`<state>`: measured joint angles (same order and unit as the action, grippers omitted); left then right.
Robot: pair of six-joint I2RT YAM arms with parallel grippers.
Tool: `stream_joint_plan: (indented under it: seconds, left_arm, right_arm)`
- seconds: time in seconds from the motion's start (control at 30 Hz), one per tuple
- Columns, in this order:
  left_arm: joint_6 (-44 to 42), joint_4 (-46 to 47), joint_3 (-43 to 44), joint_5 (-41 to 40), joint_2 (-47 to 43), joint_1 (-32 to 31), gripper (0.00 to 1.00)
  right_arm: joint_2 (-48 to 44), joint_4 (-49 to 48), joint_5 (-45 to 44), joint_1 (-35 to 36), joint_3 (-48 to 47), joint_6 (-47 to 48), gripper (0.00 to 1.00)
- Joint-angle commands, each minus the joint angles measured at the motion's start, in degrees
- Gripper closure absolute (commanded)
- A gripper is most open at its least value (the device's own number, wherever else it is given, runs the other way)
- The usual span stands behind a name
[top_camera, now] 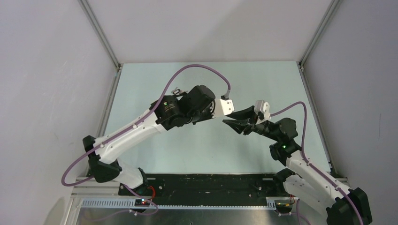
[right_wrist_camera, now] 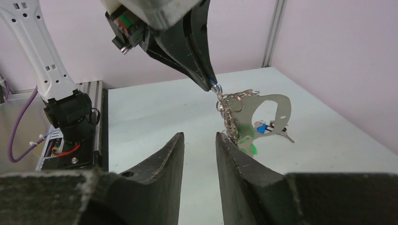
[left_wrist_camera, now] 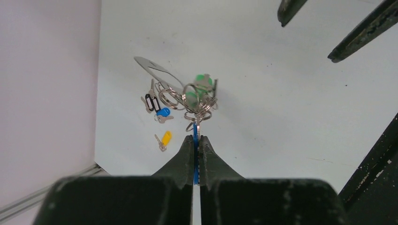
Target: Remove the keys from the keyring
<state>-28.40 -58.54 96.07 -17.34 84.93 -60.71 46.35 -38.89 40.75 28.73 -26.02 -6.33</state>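
Note:
My left gripper (left_wrist_camera: 195, 137) is shut on a thin blue key head (left_wrist_camera: 195, 154) and holds a hanging bunch above the table. The bunch is a chain of small split rings (left_wrist_camera: 199, 110), green-headed keys (left_wrist_camera: 202, 86) and the pale grey keyring (left_wrist_camera: 157, 71). In the right wrist view the keyring (right_wrist_camera: 281, 105) and green keys (right_wrist_camera: 246, 140) dangle below the left fingertips (right_wrist_camera: 206, 79). A loose blue key (left_wrist_camera: 163, 112) and a yellow key (left_wrist_camera: 165, 138) lie on the table. My right gripper (right_wrist_camera: 199, 135) is open and empty, just right of the bunch. In the top view both grippers, left (top_camera: 248, 113) and right (top_camera: 235, 125), meet mid-table.
A small black-and-silver piece (left_wrist_camera: 149, 102) lies beside the loose blue key. The pale table (top_camera: 197, 150) is walled by white panels, with a metal post at each back corner (top_camera: 117, 65). The left arm's base and cables (right_wrist_camera: 70, 117) stand at the near edge.

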Motion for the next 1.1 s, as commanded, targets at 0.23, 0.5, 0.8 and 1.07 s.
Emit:
stream_joint_plan:
  seconds: [0.23, 0.5, 0.8, 1.07]
  left_arm:
    - [2.5, 4.7, 0.7, 3.5, -3.9, -0.4, 1.0]
    - [5.7, 4.7, 1.1, 7.2, -5.8, -0.3, 1.0]
    - [6.7, 4.7, 1.6, 10.4, -6.8, -0.4, 1.0]
    - [8.2, 4.7, 1.9, 12.4, -8.3, -0.5, 1.0]
  right_arm:
    - [3.6, -3.7, 2.4, 6.8, -3.2, 5.3, 0.72]
    - [6.3, -5.8, 4.7, 9.3, -4.7, 6.1, 0.77]
    - [9.4, -3.8, 2.6, 9.8, -8.6, 10.7, 0.76]
    - [10.9, -2.0, 4.1, 10.1, -10.6, 11.5, 0.79]
